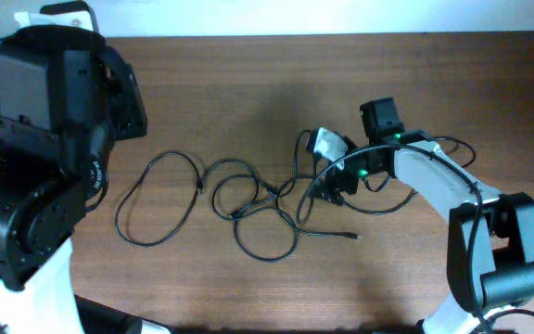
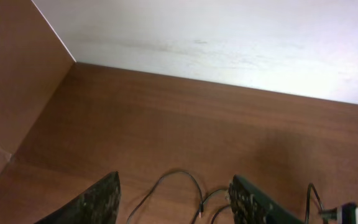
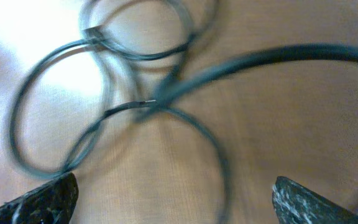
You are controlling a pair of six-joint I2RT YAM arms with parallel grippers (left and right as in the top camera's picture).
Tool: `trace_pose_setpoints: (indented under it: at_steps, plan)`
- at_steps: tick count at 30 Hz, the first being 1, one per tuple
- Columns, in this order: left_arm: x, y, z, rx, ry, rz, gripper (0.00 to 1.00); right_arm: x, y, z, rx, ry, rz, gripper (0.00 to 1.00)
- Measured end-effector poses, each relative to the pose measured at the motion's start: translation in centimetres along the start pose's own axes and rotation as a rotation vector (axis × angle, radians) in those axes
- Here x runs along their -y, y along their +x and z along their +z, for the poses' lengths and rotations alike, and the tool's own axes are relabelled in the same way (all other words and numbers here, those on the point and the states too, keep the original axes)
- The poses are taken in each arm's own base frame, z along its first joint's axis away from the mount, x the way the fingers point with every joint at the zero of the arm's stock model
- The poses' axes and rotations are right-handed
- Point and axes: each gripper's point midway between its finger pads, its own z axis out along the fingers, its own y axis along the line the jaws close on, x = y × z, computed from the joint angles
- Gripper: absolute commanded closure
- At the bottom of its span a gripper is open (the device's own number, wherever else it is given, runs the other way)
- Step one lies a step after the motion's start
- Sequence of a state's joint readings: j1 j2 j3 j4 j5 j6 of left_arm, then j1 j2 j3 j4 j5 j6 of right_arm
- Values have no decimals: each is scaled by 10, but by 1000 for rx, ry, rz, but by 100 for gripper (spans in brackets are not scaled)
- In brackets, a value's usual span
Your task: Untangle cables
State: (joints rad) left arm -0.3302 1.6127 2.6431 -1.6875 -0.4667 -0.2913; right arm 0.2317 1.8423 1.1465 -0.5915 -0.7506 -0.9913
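The two thin black cables [image 1: 248, 199] lie tangled in overlapping loops on the wooden table [image 1: 248, 83]. One big loop [image 1: 156, 199] spreads to the left, and a free plug end [image 1: 355, 237] points right. My right gripper [image 1: 327, 186] hovers over the right edge of the tangle. In the right wrist view its fingers [image 3: 173, 199] are wide open and empty, with blurred cable loops [image 3: 135, 53] and a metallic tip [image 3: 148, 101] below. My left gripper [image 2: 176, 205] is open and empty, held high over the table, with a cable loop [image 2: 179, 174] far below its fingers.
The left arm's bulky body [image 1: 44, 139] fills the left side. A small white box [image 1: 327, 144] with a cord plugged in sits by the right wrist. A white wall [image 2: 229, 37] borders the table's far edge.
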Motion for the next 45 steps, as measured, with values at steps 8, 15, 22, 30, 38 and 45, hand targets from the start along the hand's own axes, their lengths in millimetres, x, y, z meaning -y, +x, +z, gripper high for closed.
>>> trace_pose_setpoints:
  at_steps: [8, 15, 22, 30, 38, 45]
  plan:
    - [2, 1, 0, -4, 11, 1, 43, -12, 44, -2, -243, -23, -127, 1]
    - [6, 2, 5, -18, 19, 6, 43, 5, 76, -15, -444, 97, -4, 1]
    - [7, 2, 6, -20, 18, 7, 43, -3, 96, -24, -557, 96, 44, 1]
    - [7, 2, 6, -20, 18, 7, 43, -5, 103, -12, -514, 130, 136, 1]
    - [7, 2, 6, -22, 21, 7, 44, -5, 102, -12, -499, 141, 163, 1]
    - [9, 3, 6, -24, 29, 7, 44, -7, 120, -26, -613, 209, 261, 34]
